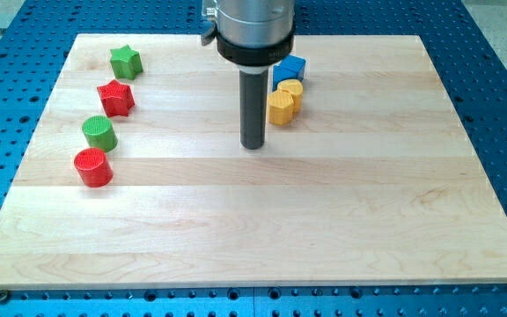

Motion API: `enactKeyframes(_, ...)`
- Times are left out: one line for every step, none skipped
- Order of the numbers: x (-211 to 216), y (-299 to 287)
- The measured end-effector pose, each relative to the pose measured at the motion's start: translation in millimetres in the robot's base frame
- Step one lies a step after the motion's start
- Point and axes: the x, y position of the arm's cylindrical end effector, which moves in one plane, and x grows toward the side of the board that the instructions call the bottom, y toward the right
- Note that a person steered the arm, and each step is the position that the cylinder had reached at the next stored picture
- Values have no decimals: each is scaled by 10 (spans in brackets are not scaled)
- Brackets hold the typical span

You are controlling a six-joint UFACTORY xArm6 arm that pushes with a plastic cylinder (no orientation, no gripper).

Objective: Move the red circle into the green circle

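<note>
Wooden board: upright red circle touching green circle, my tip well apart; tool state n/a.

My tip near board centre, clear of all blocks. Open wood between tip and red circle at view's left; nothing in that lane. Green circle just above red circle, nearly touching. Red star and green star separate further up left edge. Yellow blocks and blue block crowd tip's upper right. Bottom half of wooden board open.
</note>
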Motion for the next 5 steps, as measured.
enactKeyframes(-193,154)
enactKeyframes(-335,276)
enactKeyframes(15,-25)
enactKeyframes(792,-927)
enactKeyframes(956,-2091)
